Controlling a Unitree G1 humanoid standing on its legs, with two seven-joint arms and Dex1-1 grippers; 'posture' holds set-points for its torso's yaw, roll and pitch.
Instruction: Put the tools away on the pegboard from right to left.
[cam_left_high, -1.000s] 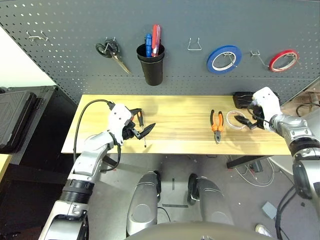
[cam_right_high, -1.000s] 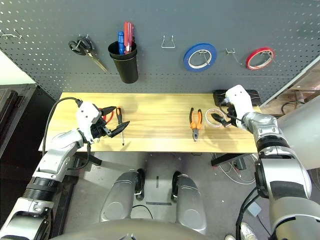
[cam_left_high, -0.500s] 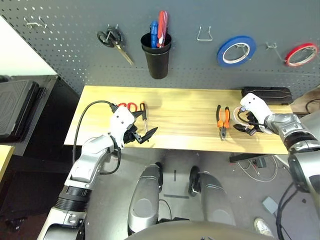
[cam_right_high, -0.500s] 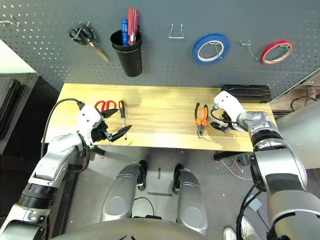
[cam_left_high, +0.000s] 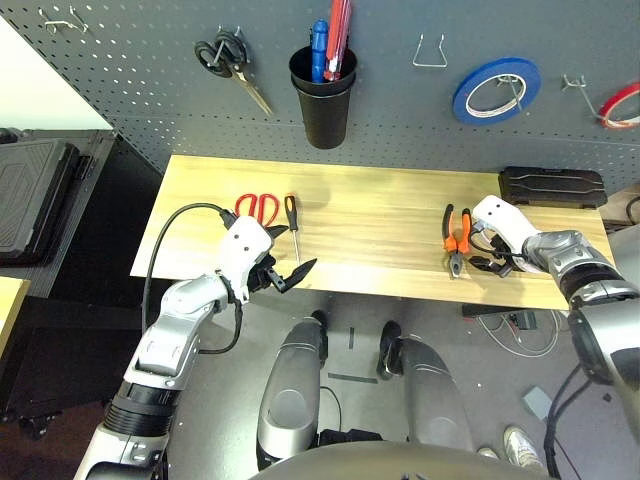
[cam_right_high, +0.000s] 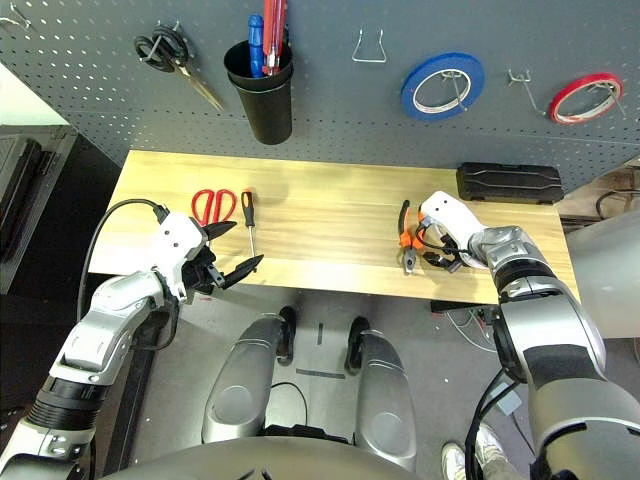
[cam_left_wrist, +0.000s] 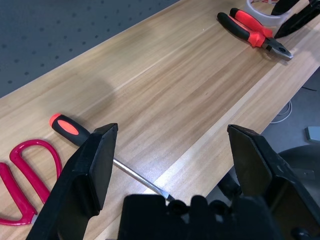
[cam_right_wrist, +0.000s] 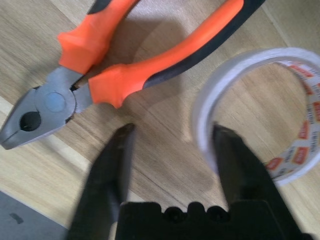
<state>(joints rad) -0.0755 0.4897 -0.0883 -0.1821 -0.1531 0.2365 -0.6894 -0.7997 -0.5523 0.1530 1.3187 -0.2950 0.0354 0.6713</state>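
We are holding the right gripper (cam_right_wrist: 174, 131) partly spread, one fingertip overlapping the near wall of the whitish tape roll (cam_right_wrist: 202, 110), its other finger standing apart from that wall. We are seeing no grip closed on the roll, and cannot tell whether the fingertip is touching it. In the head views this gripper is covering most of the roll; in its wrist view the roll's far side is running out of frame. The orange-and-black-handled pliers (cam_right_wrist: 112, 75) are lying just beside, handle ends cut off there, nose toward the table's near edge.

We are keeping the left gripper (cam_left_wrist: 173, 129) wide and empty near that edge. It is partly hiding the slim screwdriver (cam_left_wrist: 75, 131) and the blades of the red-handled scissors (cam_left_wrist: 40, 165).

Between screwdriver and pliers, bare wooden table (cam_left_high: 370, 225) is giving open room. Behind the right gripper, a black case (cam_left_high: 552, 187) is lying before the pegboard (cam_left_high: 400, 130), where a bare hook (cam_left_high: 431, 52) is sitting between the black cup (cam_left_high: 325, 112) and blue tape roll (cam_left_high: 497, 90).
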